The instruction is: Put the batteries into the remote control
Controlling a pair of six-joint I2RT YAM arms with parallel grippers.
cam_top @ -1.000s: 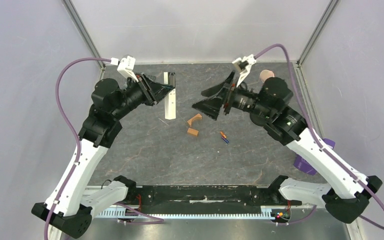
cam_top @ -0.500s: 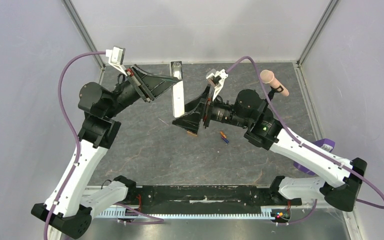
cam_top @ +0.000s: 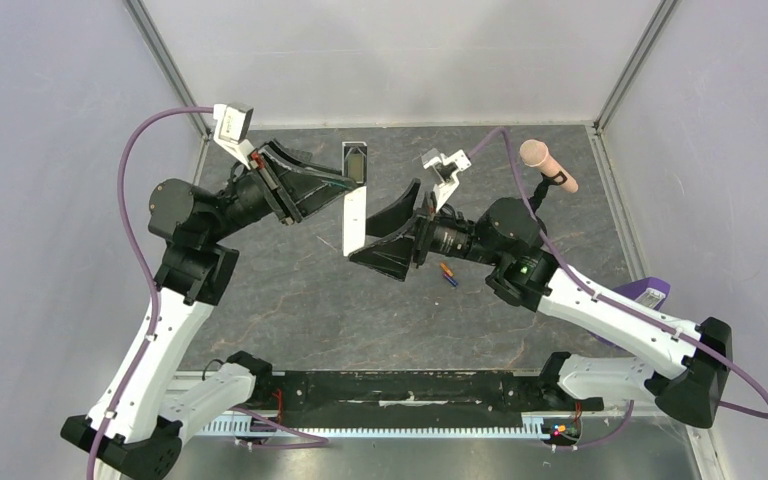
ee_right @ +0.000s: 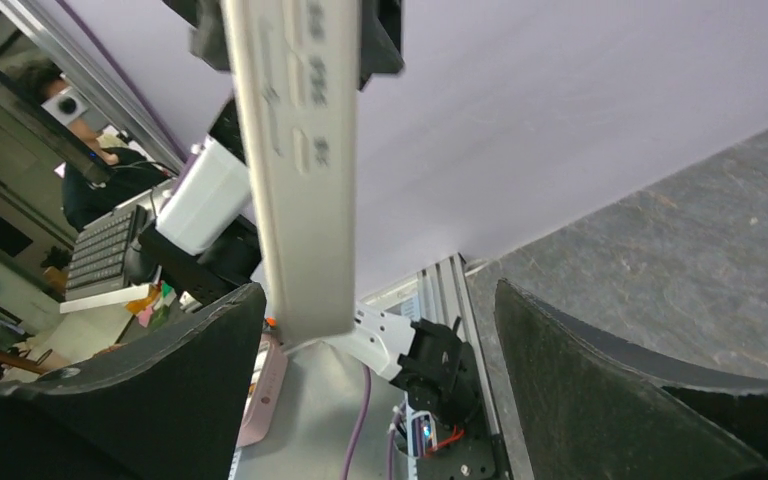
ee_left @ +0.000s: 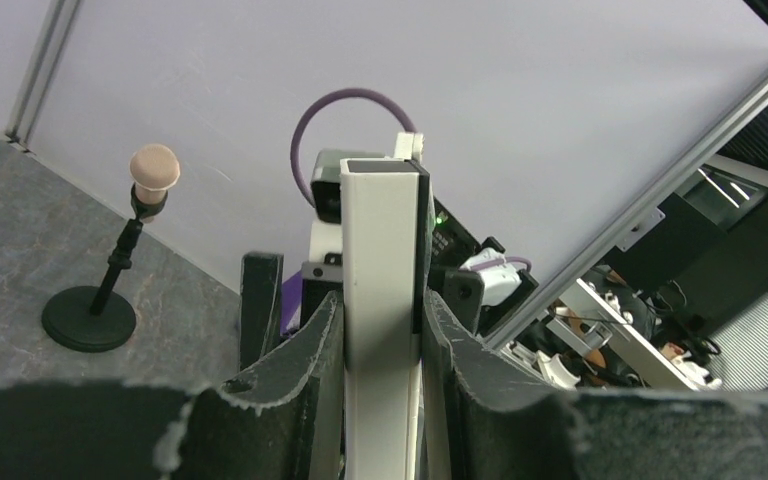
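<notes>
My left gripper point(cam_top: 345, 185) is shut on the remote control point(cam_top: 354, 205), a long cream-white bar held off the table; the left wrist view shows the remote control point(ee_left: 380, 300) pinched between both fingers, its hollow end pointing away. My right gripper point(cam_top: 385, 232) is open, jaws wide, right beside the bar's near end; in the right wrist view the remote control point(ee_right: 300, 170) hangs just inside the left finger point(ee_right: 140, 390), not gripped. The batteries point(cam_top: 447, 274), one orange-red and one dark blue, lie together on the table under the right arm.
A pink-headed microphone on a stand point(cam_top: 545, 165) stands at the back right, also in the left wrist view point(ee_left: 140, 210). A purple object point(cam_top: 645, 295) sits at the right table edge. The orange-brown blocks are hidden under the right gripper. Walls enclose the table.
The left gripper raised the remote control higher and tilted it up. The right arm swung left toward it and now has its open jaws at the bar's near end.
</notes>
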